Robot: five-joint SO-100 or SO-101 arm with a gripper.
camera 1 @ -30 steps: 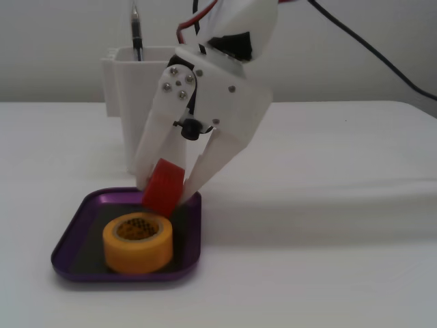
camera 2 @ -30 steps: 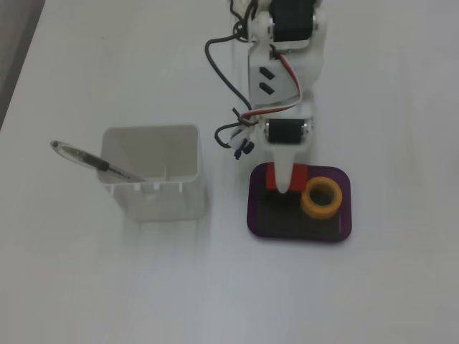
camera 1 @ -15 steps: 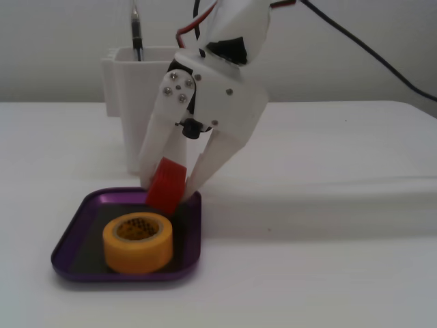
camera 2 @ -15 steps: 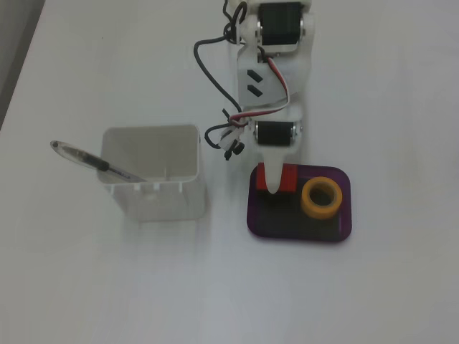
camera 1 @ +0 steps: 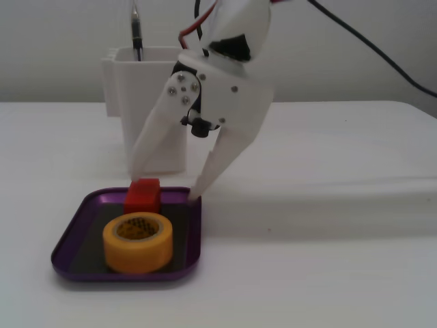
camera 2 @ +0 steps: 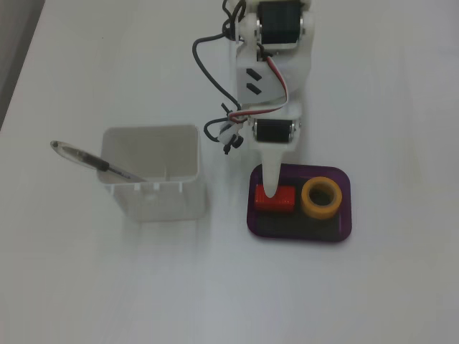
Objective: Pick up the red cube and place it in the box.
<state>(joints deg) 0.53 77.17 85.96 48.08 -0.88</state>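
The red cube (camera 1: 142, 195) lies inside the purple box (camera 1: 72, 246), at its far end, with no fingers closed on it. It also shows in the top-down fixed view (camera 2: 281, 201), at the left end of the box (camera 2: 297, 228). My white gripper (camera 1: 166, 186) hangs over that end of the box with its jaws spread wide. One fingertip (camera 1: 140, 171) is just above and behind the cube. The other fingertip (camera 1: 196, 195) is down at the box's rim. From above, the gripper (camera 2: 271, 188) points down at the cube.
A yellow tape roll (camera 1: 138, 242) stands in the box next to the cube, and it also shows from above (camera 2: 321, 198). A tall white square container (camera 2: 152, 175) with a pen (camera 2: 93, 161) stands left of the box in the top-down view. The table is white.
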